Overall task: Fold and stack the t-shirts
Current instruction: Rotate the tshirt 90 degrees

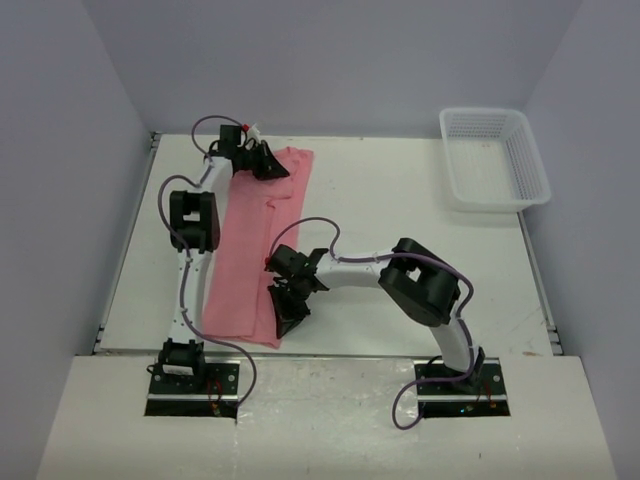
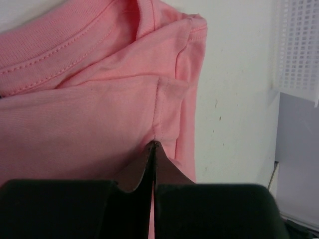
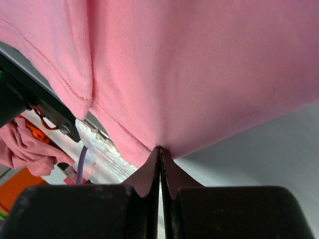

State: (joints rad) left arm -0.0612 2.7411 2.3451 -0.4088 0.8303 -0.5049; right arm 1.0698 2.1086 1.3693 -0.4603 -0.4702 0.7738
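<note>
The salmon-pink t-shirt [image 1: 255, 250], folded into a long strip, is laid down the left side of the table [image 1: 400, 230], long axis running far to near. Its far collar end is pinched by the left gripper [image 2: 153, 145], its near hem by the right gripper [image 3: 160, 149].

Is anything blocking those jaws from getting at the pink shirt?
Nothing visible does. The left jaws are shut on the shirt at its far end, by a sleeve, and the right jaws are shut on its near end. The basket sits apart at the far right corner.
</note>
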